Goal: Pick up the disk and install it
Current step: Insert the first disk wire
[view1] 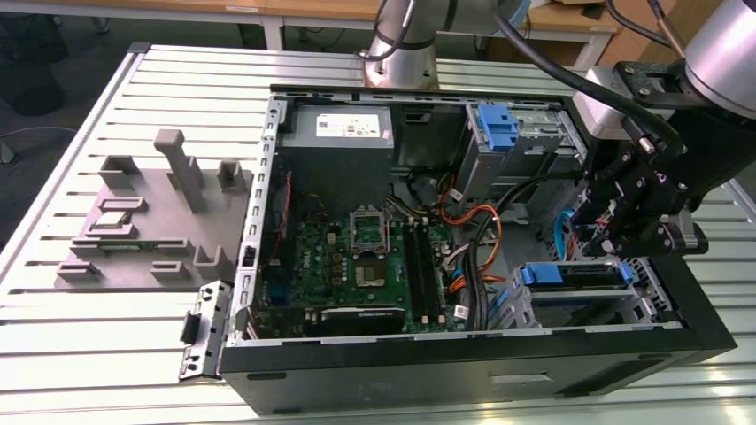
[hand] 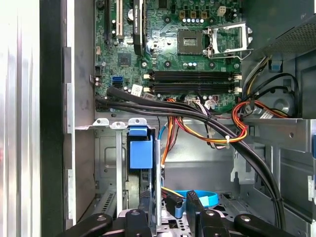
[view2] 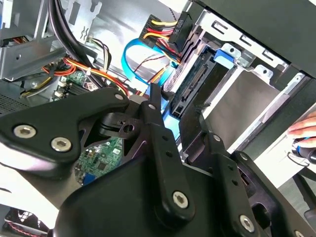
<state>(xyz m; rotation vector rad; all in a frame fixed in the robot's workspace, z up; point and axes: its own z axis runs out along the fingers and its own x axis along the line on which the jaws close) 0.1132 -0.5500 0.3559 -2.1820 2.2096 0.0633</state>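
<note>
Metal surface (view1: 71, 336) with slats carries a grey fixture (view1: 177, 190) at 9 o'clock in the exterior view. The open computer case (view1: 473, 363) takes the middle, its motherboard (view1: 354, 266) near the centre.

Toward 4 o'clock sits the drive bay (view1: 644, 301). The disk (view1: 573, 274) lies in it on edge, blue carrier rail uppermost, with its long axis running from 9 to 3 o'clock.

The claw (view1: 624, 235) hangs just above the disk's 3 o'clock end. From the claw, the body of the disk lies at about 7 o'clock and very near, and its length stretches away toward the motherboard.

In the first wrist view the disk stands edge-on between the two fingers (hand: 134, 222). One finger is just beside its face and the other stands apart with a clear gap. I judge the claw fairly wide, straddling the disk's cable end rather than clamping it.

Whether the disk is pushed fully home in the bay, I cannot tell.
</note>
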